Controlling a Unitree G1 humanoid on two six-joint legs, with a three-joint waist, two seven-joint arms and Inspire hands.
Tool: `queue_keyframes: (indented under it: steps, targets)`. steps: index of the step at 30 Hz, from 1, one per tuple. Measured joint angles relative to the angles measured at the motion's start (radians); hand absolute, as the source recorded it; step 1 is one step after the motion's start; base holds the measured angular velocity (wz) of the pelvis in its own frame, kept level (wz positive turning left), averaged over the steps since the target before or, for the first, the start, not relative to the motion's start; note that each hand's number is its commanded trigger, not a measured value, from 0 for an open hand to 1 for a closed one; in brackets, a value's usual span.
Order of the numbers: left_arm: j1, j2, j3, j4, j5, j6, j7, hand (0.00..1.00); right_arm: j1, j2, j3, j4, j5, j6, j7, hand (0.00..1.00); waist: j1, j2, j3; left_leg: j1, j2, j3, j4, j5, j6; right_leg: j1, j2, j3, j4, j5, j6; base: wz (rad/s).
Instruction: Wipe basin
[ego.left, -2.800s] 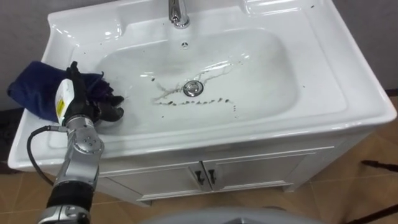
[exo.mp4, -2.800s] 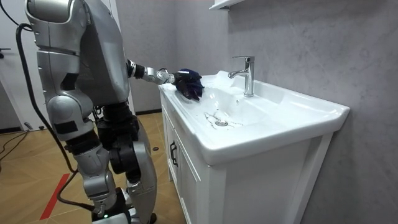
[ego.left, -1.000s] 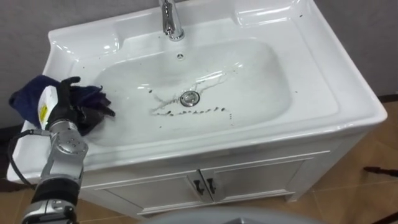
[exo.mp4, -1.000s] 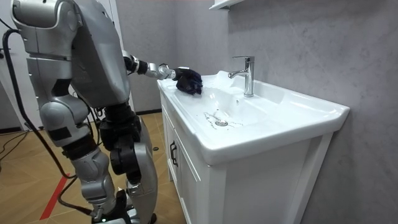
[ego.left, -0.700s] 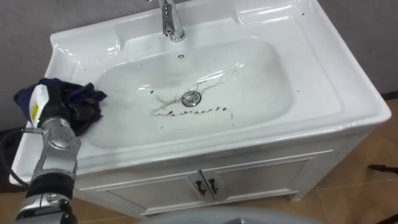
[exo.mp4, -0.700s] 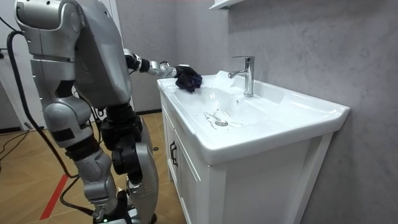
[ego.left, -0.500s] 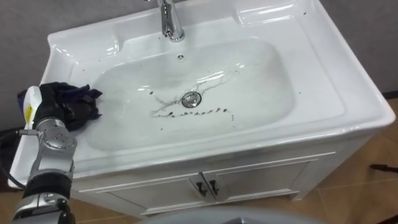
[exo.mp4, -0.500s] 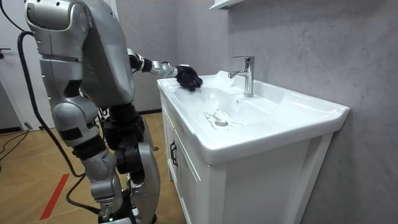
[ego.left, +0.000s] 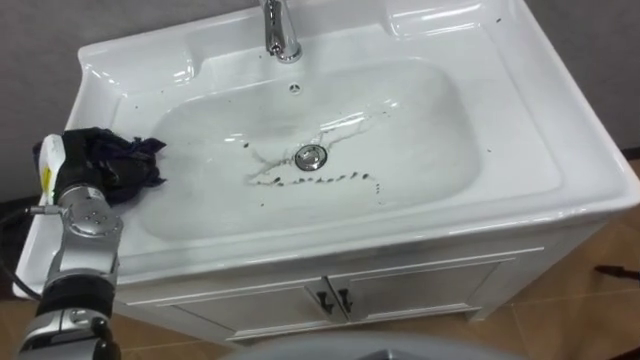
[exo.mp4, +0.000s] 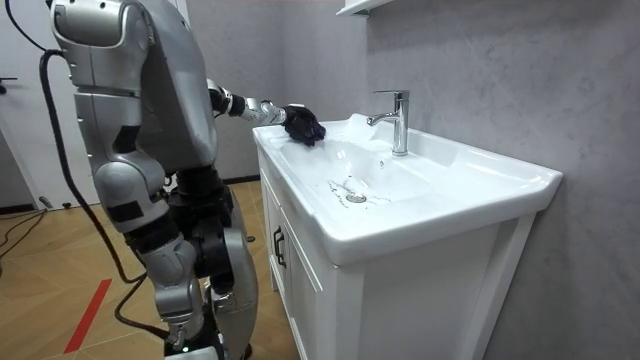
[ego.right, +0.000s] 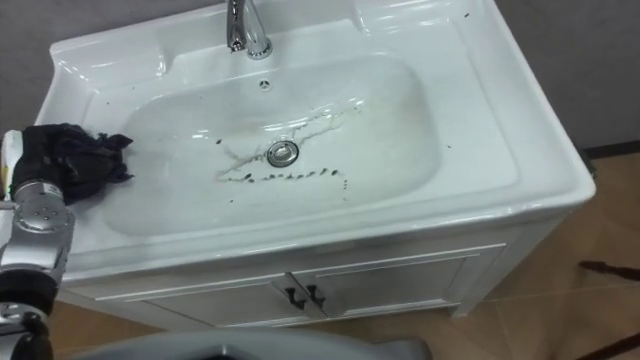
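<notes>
So the left hand (ego.left: 82, 158) is parked on the left ledge of the white basin (ego.left: 520, 130), about halfway between the near and far edges. It's got a dark blue cloth (ego.left: 130, 165) bunched up in it. The fingers are dark against dark fabric so it's not super clear, but they look curled into the wad, gripping it rather than lying flat on top. The cloth sits right at the left lip of the bowl, with its right side hanging just over where the surface starts to slope down, well apart from the drain (ego.left: 311, 156). The bowl itself is pretty grubby. There's a dotted line of dark specks (ego.left: 320, 182) just on the near side of the drain, and thin dark streaks run from the drain up toward the far right. A few more little dark spots sit on the far right corner of the rim. The chrome faucet (ego.left: 282, 30) stands at the far edge, in the middle, straight behind the drain. Below the basin is a white cabinet (ego.left: 420, 285) with two doors and small dark handles (ego.left: 335, 300) where they meet. In the room view the robot stands on a wooden floor (exo.mp4: 50, 260) at the vanity's front on the room view's left, with its left arm stretched out to that ledge and a grey wall (exo.mp4: 480, 70) behind the basin.
</notes>
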Motion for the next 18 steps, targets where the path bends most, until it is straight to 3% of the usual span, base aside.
queue_keyframes:
  steps: [7, 12, 13, 14, 18]
  targets:
    - [0.023, -0.009, -0.077, -0.104, -0.154, 0.001, -0.004, 1.00, -0.025, 0.002, 0.049, 0.014, 0.000, -0.009, -0.003, 0.00, -0.001, -0.001, 0.0030, -0.029, -0.001, -0.027, 0.025, -0.002, 0.002, 0.007, 0.001, -0.036, -0.012, 0.003, 0.001, 0.18]
    - [0.040, -0.045, -0.104, -0.217, -0.194, 0.028, -0.020, 1.00, -0.043, -0.003, 0.070, 0.013, 0.019, -0.030, -0.002, 0.00, -0.001, 0.005, 0.0097, -0.061, 0.001, -0.040, 0.045, -0.003, 0.003, -0.004, 0.002, -0.056, -0.012, 0.002, 0.000, 0.15]
    - [0.052, -0.058, -0.108, -0.266, -0.194, 0.038, -0.023, 1.00, -0.041, -0.004, 0.075, 0.014, 0.033, -0.037, -0.002, 0.00, -0.001, 0.002, 0.0141, -0.065, 0.001, -0.040, 0.048, -0.003, 0.003, -0.006, 0.001, -0.059, -0.013, 0.002, 0.000, 0.10]
    - [0.063, -0.077, -0.111, -0.302, -0.192, 0.039, -0.022, 1.00, -0.042, -0.004, 0.084, 0.014, 0.035, -0.047, -0.002, 0.00, 0.000, -0.001, 0.0180, -0.066, 0.001, -0.041, 0.049, -0.003, 0.003, -0.006, 0.001, -0.060, -0.013, 0.002, 0.000, 0.05]
    - [0.073, -0.110, -0.129, -0.373, -0.171, 0.039, -0.031, 1.00, -0.046, 0.000, 0.088, 0.028, 0.033, -0.078, -0.001, 0.00, -0.003, -0.006, 0.0213, -0.081, 0.000, -0.048, 0.051, -0.003, 0.004, -0.017, 0.001, -0.069, -0.010, 0.002, 0.000, 0.03]
